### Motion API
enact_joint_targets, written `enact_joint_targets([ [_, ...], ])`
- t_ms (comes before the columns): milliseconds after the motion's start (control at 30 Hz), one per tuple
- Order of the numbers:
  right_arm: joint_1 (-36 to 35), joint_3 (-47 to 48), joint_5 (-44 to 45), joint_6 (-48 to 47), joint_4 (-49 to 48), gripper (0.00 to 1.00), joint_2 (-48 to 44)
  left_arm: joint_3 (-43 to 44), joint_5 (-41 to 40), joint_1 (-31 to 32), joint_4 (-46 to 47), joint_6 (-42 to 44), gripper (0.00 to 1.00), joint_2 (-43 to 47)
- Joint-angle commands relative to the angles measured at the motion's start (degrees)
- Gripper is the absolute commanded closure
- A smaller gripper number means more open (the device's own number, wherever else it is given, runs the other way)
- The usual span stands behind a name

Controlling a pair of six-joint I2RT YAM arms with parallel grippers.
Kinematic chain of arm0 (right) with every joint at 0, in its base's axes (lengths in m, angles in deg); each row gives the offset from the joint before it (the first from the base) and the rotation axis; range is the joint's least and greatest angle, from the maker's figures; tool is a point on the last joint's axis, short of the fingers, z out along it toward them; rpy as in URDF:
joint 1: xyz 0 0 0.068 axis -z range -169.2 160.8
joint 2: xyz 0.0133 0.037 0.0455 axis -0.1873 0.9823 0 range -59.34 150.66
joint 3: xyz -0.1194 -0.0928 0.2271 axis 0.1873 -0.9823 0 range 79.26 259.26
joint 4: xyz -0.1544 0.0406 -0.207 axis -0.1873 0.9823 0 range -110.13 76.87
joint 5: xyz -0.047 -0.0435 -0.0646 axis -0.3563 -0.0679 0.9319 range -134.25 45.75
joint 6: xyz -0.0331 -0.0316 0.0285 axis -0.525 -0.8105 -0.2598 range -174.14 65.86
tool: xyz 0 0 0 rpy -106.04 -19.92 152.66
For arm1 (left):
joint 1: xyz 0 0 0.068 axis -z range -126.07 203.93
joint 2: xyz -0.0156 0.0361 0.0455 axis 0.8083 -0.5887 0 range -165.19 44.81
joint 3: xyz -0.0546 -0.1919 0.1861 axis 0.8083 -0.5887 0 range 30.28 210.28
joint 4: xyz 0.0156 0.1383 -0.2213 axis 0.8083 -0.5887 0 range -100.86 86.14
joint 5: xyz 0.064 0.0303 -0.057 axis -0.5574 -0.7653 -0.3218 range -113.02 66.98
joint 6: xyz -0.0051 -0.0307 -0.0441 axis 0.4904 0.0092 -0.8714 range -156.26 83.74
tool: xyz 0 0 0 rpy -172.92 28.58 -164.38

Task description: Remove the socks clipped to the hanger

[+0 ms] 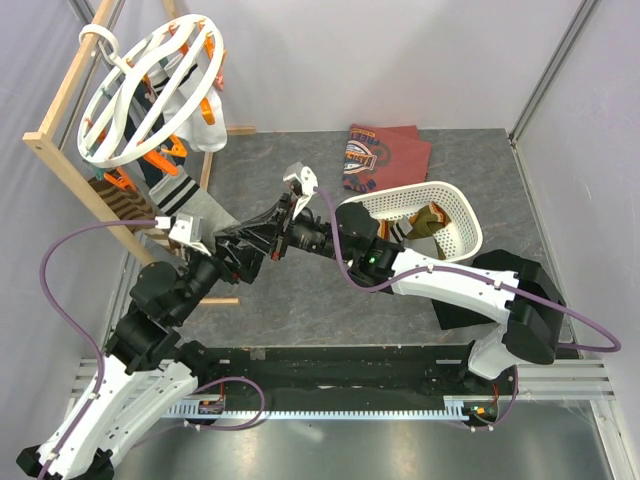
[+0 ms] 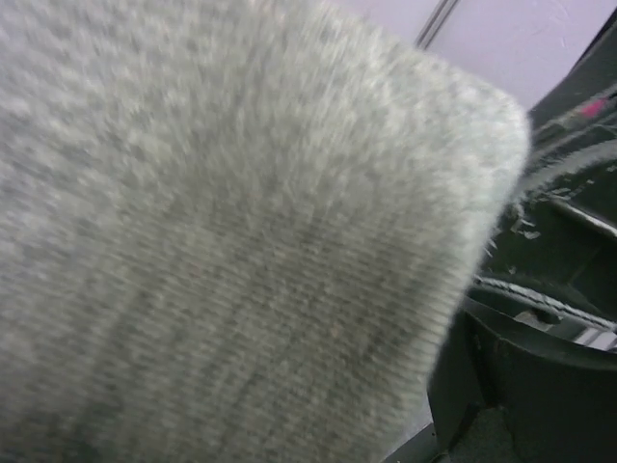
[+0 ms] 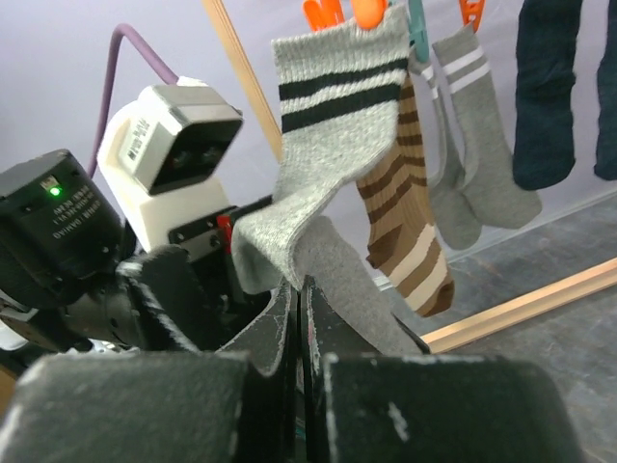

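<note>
At the near edge the two arms rise from their bases and reach over the grey table (image 1: pixel 320 310), meeting left of its middle. The right gripper (image 3: pixel 297 289) has its fingers pressed almost together, and the toe end of the grey sock (image 3: pixel 328 135) runs down into the slit between them, so it seems to be pinching that sock. The left gripper (image 1: pixel 248 243) sits just beside it on the left. Its own camera is filled by blurred grey knit, and its fingers are wide open.

The grey sock has two black stripes at the cuff. It is clipped at the top by an orange clip (image 3: pixel 366 12) and bends from there toward the grippers.

To the right, a white mesh basket (image 1: pixel 462 205) lies tilted with an olive-and-brown sock (image 1: pixel 428 222) inside. Beyond it a folded maroon shirt (image 1: pixel 380 150) lies flat on the table.

At the far left the hanger (image 1: pixel 150 85), a white ring with spokes, hangs tilted on the wooden rack (image 1: pixel 60 110). Under it hang a brown striped sock (image 3: pixel 405 193), a grey sock with white stripes (image 3: pixel 472 164), a dark sock (image 3: pixel 545 87) and a white sock (image 1: pixel 195 110), all clear of the table
</note>
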Motion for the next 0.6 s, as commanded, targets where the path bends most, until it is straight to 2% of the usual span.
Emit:
enact_joint_targets([
  [0, -0.7, 1.6, 1.3, 1.7, -2.3, 1.0, 0.5, -2.1, 2.0, 0.1, 3.1, -1.6, 0.2, 0.8],
  [100, -0.7, 2.0, 2.2, 1.6, -1.6, 1.0, 0.8, -2.6, 1.8, 0.1, 3.5, -1.3, 0.48, 1.5],
  [133, -0.7, 2.2, 2.2, 1.6, -1.5, 1.0, 0.9, -2.6, 1.9, 0.1, 3.5, -1.1, 0.6, 1.7],
  [200, -0.6, 2.5, 1.7, 1.4, -0.8, 1.0, 1.1, -2.6, 2.3, 0.1, 3.8, -0.3, 0.75, 1.9],
  [233, -0.8, 2.7, 1.5, 1.5, -0.5, 1.0, 1.1, -2.6, 2.6, 0.1, 3.8, 0.0, 0.98, 2.0],
  [500, -0.8, 2.5, 4.4, -1.2, 3.9, 1.0, -1.1, -2.5, 2.1, 0.1, 3.0, -1.1, 0.98, 2.6],
  [533, -0.8, 2.6, 5.9, -2.7, 4.2, 1.0, -1.3, -2.0, 1.6, 0.1, 1.6, -1.3, 0.93, 2.6],
  [567, -0.8, 2.8, 6.5, -3.4, 4.5, 1.0, -1.3, -1.4, 1.3, 0.1, 0.8, -1.6, 0.83, 2.3],
])
